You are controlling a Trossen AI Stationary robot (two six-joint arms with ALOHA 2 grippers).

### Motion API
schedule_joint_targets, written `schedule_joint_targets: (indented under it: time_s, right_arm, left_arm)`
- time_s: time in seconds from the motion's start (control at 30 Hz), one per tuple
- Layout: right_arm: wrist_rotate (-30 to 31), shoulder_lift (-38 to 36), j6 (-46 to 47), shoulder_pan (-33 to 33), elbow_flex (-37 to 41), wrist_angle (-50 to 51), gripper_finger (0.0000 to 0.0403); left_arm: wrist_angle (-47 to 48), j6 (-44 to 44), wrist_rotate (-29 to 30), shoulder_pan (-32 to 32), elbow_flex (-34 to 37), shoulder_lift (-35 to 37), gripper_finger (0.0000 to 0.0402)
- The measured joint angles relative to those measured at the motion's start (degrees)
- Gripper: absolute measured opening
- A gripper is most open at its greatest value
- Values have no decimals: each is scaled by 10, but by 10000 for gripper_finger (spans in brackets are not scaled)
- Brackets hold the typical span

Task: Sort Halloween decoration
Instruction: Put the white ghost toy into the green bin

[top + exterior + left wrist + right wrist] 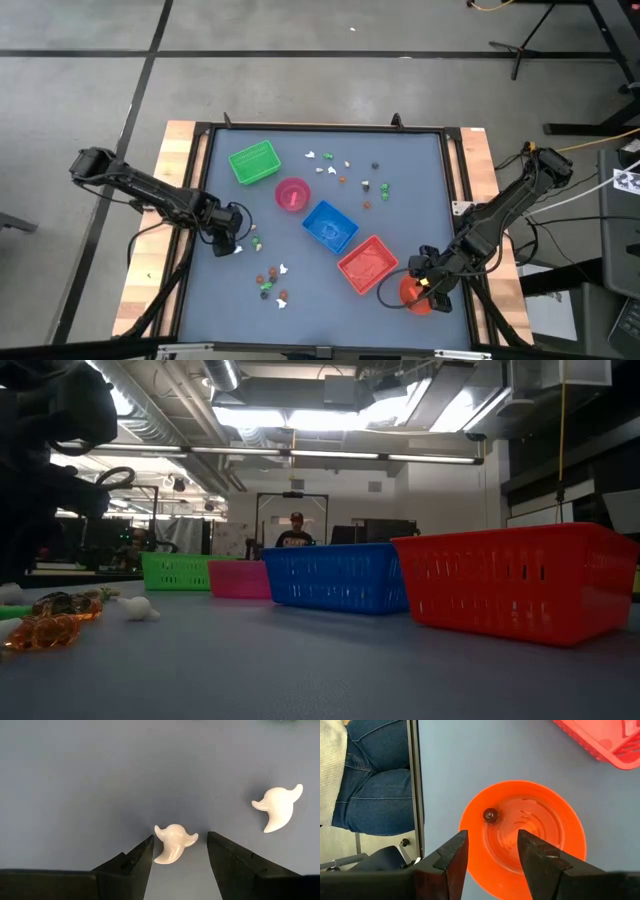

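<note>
Left gripper (180,852), near the counter's (320,290) left edge, fingers spread around a small white plastic ghost trinket (173,841) (seemingly not touching); right gripper (492,852) fingers spread, empty, above the round orange plastic bowl (560,827).

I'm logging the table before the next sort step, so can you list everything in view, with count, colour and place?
green tray: one, green, far left of the mat.
pink bowl: one, pink, mid-mat.
blue tray: one, blue, centre.
red tray: one, red, near right.
orange bowl: one, orange, near-right corner, under the right gripper.
dark bead: one, dark, inside the orange bowl.
white ghosts: two in the left wrist view, white, on the mat, one between the left fingers.
loose trinkets: many, mixed colours, far group and near-left group.
person: jeans beside the table edge.
left gripper: open, around a ghost.
right gripper: open, above the orange bowl.
</note>
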State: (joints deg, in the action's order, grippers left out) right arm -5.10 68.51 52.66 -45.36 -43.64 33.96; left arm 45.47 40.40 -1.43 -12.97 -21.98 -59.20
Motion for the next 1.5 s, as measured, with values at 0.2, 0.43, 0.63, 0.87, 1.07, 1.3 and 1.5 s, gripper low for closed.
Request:
schedule_joint_targets:
  time_s: [0.2, 0.43, 0.63, 0.87, 1.07, 1.3, 1.5]
  right_arm:
    - [0, 0, 0, 0, 0, 0, 170]
    - [0, 0, 0, 0, 0, 0, 170]
    - [0, 0, 0, 0, 0, 0, 170]
    - [0, 0, 0, 0, 0, 0, 170]
    - [0, 0, 0, 0, 0, 0, 170]
    - [0, 0, 0, 0, 0, 0, 170]
    - [0, 0, 0, 0, 0, 0, 170]
  left_arm:
    - [0, 0, 3, 0, 1, 0, 173]
    - [3, 0, 6, 0, 2, 0, 149]
    - [5, 0, 9, 0, 2, 0, 121]
    - [5, 0, 11, 0, 2, -1, 101]
    - [5, 0, 11, 0, 2, -1, 92]
    - [4, -1, 10, 0, 2, -1, 76]
    - [2, -1, 7, 0, 2, -1, 56]
